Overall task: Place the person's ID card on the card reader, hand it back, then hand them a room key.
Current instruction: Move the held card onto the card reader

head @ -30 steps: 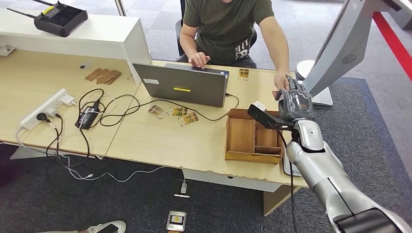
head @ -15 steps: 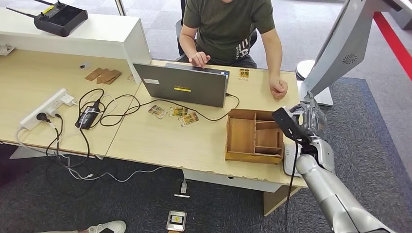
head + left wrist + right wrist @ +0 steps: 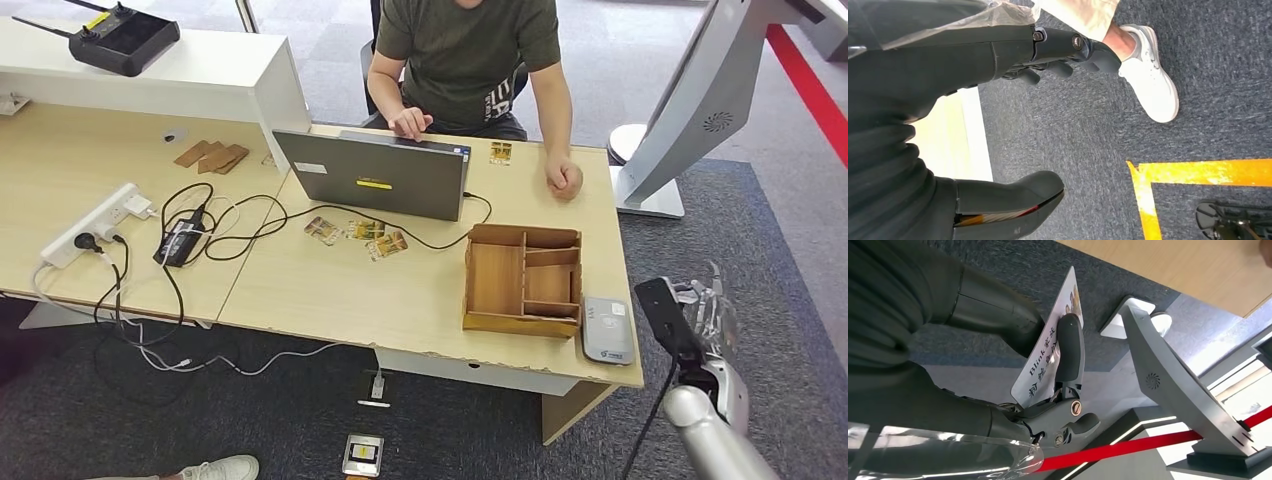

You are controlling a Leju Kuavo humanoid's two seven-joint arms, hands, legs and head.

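The ID card (image 3: 1050,362) is pinched flat by the right hand (image 3: 1048,375) (left hand (image 3: 998,125) empty, apart), so it can be laid on the card reader (image 3: 607,328) at nine o'clock.

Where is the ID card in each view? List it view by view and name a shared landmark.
Head view: the card cannot be made out; the right hand holding it is past the table's right end.
Left wrist view: not in it.
Right wrist view: the ID card is mid-picture, pinched between thumb and fingers.
Shared landmark: the slanted white stand.
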